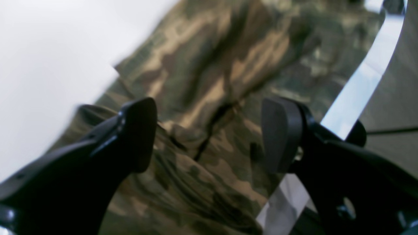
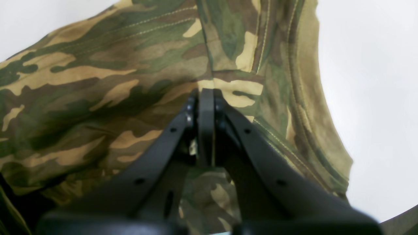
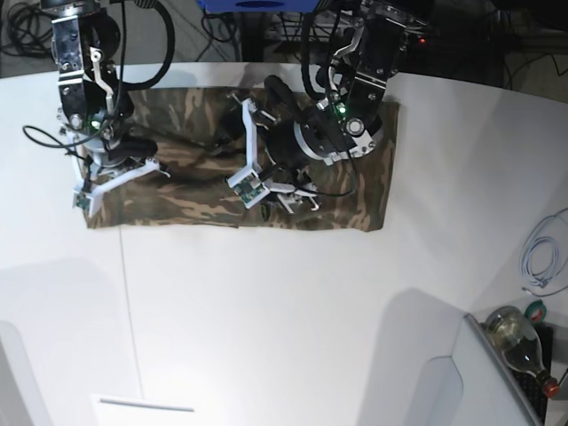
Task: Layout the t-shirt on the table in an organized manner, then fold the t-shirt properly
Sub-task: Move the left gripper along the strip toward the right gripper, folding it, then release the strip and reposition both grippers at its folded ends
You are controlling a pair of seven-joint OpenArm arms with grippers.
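Hovering with jaws spread wide, left gripper (image 1: 209, 137) over rumpled folds of the t-shirt (image 1: 222, 81), nothing between the pads; bare table (image 1: 42, 65) showing pale to one side. Risking, from here, a closing bite on several layers at once, bunching the cloth further.

Pinching a fold of camouflage fabric, right gripper (image 2: 206, 98) pressed together, stitched hems running past on one side. Risking a dragged or twisted panel if pulling sideways while the other side lies loose, or a slipped fold from so thin a bite.

Lying as a wide band on the far half of the table in the base view, the t-shirt (image 3: 355, 200) running its long axis side to side, near edge fairly straight, middle creased under the arms. Not telling which end holds the collar.
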